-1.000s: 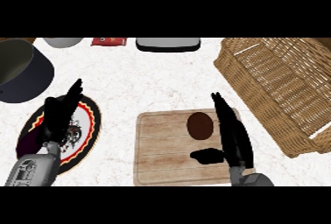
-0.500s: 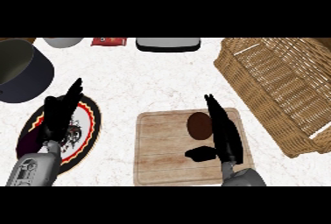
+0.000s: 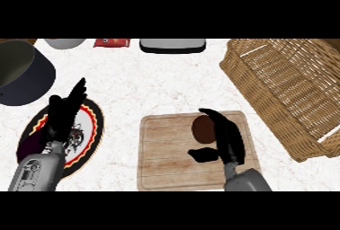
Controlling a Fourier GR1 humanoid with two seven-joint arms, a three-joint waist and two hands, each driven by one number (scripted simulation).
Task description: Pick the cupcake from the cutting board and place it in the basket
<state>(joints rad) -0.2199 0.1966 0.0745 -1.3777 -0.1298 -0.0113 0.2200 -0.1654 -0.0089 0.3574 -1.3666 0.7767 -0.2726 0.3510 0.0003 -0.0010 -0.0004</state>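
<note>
A brown cupcake (image 3: 201, 128) sits on the wooden cutting board (image 3: 163, 155) in the lower middle of the head view. My right hand (image 3: 224, 137) is over the board, right beside the cupcake on its right side, fingers extended with the tips bending over the cupcake's top and the thumb sticking out left below it. It holds nothing. The wicker basket (image 3: 292, 94) stands to the right of the board. My left hand (image 3: 64, 112) rests open, fingers up, over a patterned plate at the left.
A dark round plate with a red and yellow rim (image 3: 90, 134) lies at the left. A large dark pot (image 3: 20, 74) stands at the upper left. A grey bowl (image 3: 64, 43), a red item (image 3: 111, 42) and a light grey tray (image 3: 171, 45) line the far edge.
My right hand has moved left and slightly forward across the board, closing up against the cupcake, with its fingertips bending over it. The left hand has stayed put.
</note>
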